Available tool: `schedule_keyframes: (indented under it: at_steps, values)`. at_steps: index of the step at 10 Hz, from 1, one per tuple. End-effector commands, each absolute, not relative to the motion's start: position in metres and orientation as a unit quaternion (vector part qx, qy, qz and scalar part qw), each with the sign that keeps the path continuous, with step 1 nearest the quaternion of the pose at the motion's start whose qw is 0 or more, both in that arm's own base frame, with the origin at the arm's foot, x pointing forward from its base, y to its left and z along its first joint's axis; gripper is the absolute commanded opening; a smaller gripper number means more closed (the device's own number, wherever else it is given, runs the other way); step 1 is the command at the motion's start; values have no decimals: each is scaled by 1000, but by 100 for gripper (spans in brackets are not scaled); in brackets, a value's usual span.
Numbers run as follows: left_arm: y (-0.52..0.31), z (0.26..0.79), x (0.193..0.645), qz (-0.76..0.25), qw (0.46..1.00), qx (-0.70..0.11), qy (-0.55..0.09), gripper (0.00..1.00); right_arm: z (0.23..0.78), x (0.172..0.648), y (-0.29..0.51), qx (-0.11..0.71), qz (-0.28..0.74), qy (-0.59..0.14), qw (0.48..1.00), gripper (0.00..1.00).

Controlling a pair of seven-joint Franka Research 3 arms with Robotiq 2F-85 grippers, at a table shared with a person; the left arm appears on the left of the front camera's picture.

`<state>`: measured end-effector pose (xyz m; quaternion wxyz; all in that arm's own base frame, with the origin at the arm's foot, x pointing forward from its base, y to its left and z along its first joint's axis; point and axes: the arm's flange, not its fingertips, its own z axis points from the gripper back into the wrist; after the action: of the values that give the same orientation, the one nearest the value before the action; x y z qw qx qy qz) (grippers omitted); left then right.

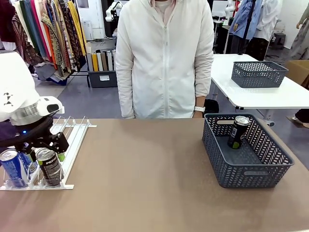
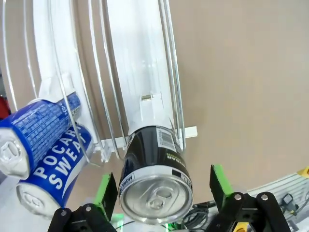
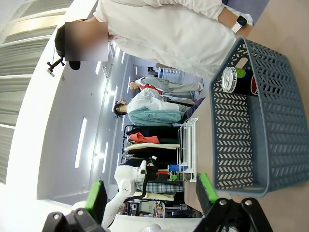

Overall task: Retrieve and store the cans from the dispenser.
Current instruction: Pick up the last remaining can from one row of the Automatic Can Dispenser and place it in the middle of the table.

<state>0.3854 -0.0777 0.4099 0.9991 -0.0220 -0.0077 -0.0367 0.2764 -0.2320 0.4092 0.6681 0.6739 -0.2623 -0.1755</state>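
The dispenser (image 1: 75,137) lies at the table's left end, with a black can (image 1: 49,167) and blue cans (image 1: 12,167) standing at its near end. My left gripper (image 1: 48,153) is down over the black can, open, one finger on each side. In the left wrist view the black can (image 2: 154,176) stands between the green pads (image 2: 107,189) with a gap on both sides, at the mouth of a dispenser (image 2: 140,63) lane, and two blue cans (image 2: 41,128) lie beside it. Another black can (image 1: 238,131) leans inside the dark grey basket (image 1: 251,179). My right gripper (image 3: 150,203) is open and holds nothing, facing the basket (image 3: 270,121) and its can (image 3: 234,79).
A person in a white jacket (image 1: 164,58) stands at the table's far edge, hands down. A second grey basket (image 1: 258,73) sits on a white table behind at the right. Bare brown tabletop (image 1: 145,174) stretches between dispenser and basket.
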Motion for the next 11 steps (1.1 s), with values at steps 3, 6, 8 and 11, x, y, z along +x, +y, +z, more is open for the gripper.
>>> schedule_keyframes:
  at_steps: [3,6,8,11]
  values:
    - [-80,406,393,-30,1000,-8,3,100,413,274,-232,675,-174,-256,670,100]
    - [-77,403,395,-18,1000,0,3,3,413,274,-232,675,-174,-256,670,100]
    - [-76,406,396,-17,1000,1,0,0,413,274,-232,675,-174,-256,670,100]
    - [-72,411,395,-13,1000,-3,-6,0,413,274,-232,675,-174,-256,670,100]
